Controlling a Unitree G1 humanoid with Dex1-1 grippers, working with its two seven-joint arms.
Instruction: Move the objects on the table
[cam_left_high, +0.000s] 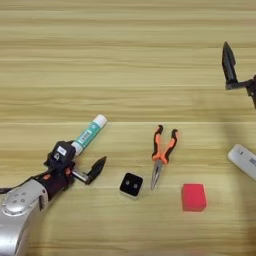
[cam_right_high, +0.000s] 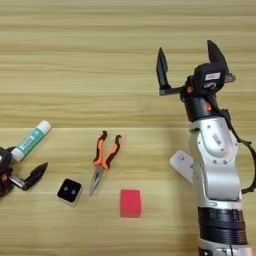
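- The left claw (cam_left_high: 82, 157) sits low over the near-left part of the light wooden plank tabletop (cam_left_high: 125, 60). One black finger (cam_left_high: 97, 167) juts out toward the middle, while the other is hidden behind the wrist block, so the fingers look spread but I cannot be sure.
- The white-and-green tube with a white cap (cam_left_high: 90, 132) lies slanted, its lower end right at this claw's wrist and its cap pointing away from it. Whether the claw touches it I cannot tell.
- I judge this to be the approach to the tube, with no grasp made. The next move calls for closing the fingers on the tube's body.
- Just beyond that claw's fingertip lies the small black block with two dots (cam_left_high: 131, 184). Past it are the orange-and-black-handled needle-nose pliers (cam_left_high: 161, 155), nose toward the robot, and further still the red cube (cam_left_high: 193, 197). All lie apart from each other.
- The right claw (cam_right_high: 190, 62) is raised over the far right, fingers wide apart and empty, well apart from everything.
- A flat white oblong object (cam_right_high: 181, 165) lies beside the right forearm, partly hidden by it.
- The tube's green band carries printing, and both wrists bear white stickers. None of it is legible.
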